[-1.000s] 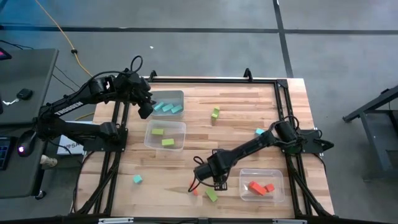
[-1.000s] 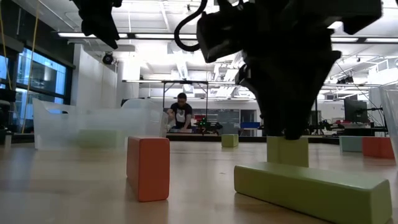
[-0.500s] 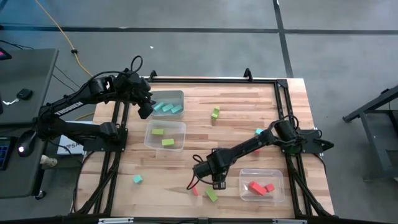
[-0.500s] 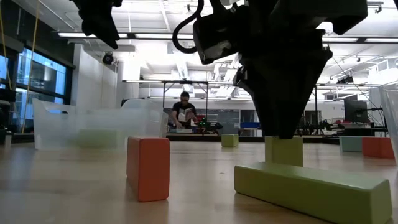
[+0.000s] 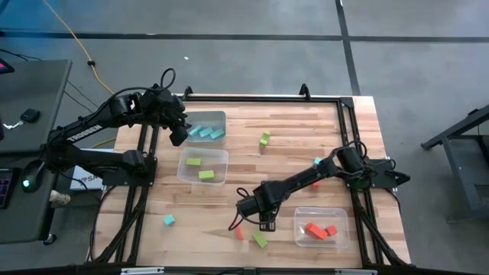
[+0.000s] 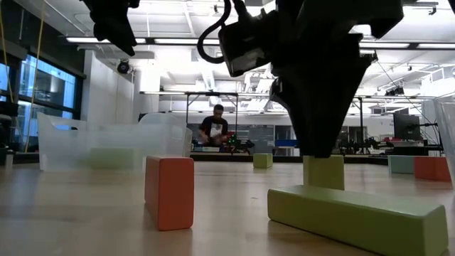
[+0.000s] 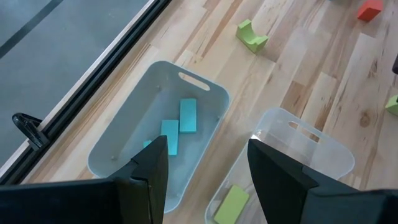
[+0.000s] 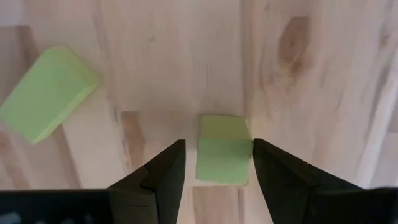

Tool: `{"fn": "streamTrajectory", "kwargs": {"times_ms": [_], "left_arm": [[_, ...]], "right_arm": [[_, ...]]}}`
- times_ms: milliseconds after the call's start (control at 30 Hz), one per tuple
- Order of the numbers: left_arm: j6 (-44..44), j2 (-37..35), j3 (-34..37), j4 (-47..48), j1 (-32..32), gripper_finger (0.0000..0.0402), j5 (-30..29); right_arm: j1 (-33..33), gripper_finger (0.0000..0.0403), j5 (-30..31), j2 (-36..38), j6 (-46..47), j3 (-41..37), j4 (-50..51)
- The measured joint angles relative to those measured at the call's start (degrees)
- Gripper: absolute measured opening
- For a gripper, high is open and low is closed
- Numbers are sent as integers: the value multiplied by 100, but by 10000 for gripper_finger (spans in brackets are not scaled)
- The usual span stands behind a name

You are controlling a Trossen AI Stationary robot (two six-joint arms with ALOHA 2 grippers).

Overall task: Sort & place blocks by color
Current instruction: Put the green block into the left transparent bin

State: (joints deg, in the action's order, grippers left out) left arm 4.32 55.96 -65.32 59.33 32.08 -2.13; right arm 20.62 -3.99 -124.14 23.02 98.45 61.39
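My right gripper [image 8: 217, 146] points straight down near the table's front, open, with its fingers on either side of a small green block [image 8: 222, 150] that stands on the wood [image 6: 323, 173]. A green bar [image 6: 359, 215] and a red block [image 6: 169, 192] lie close by. My left gripper [image 7: 207, 152] hangs open and holds nothing, above the bin [image 5: 223, 114] with cyan blocks [image 7: 186, 116]. Other loose blocks are a green one [image 5: 264, 138], two cyan ones [image 5: 318, 161] [image 5: 168, 220] and a red one. My right gripper comes at the small green block from above. One finger [image 8: 273, 168] stands right at the block's side [image 8: 249, 149]; whether it touches I cannot tell. A strip of wood shows between the other finger and the block. The block rests flat on the table.
A second clear bin [image 5: 224, 153] holds green blocks, and a third [image 5: 344, 214] near the front right holds red ones. A black frame [image 5: 348, 103] runs round the table. A person moves in the room behind.
My right gripper has rolled a little about its downward line while staying over the small green block.
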Motion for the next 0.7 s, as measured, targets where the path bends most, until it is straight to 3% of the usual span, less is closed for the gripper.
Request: {"fn": "streamTrajectory", "kwargs": {"times_ms": [700], "left_arm": [[-105, 0, 0, -2, 2, 170, 0]], "right_arm": [[0, 174, 37, -116, 180, 11, 94]]}}
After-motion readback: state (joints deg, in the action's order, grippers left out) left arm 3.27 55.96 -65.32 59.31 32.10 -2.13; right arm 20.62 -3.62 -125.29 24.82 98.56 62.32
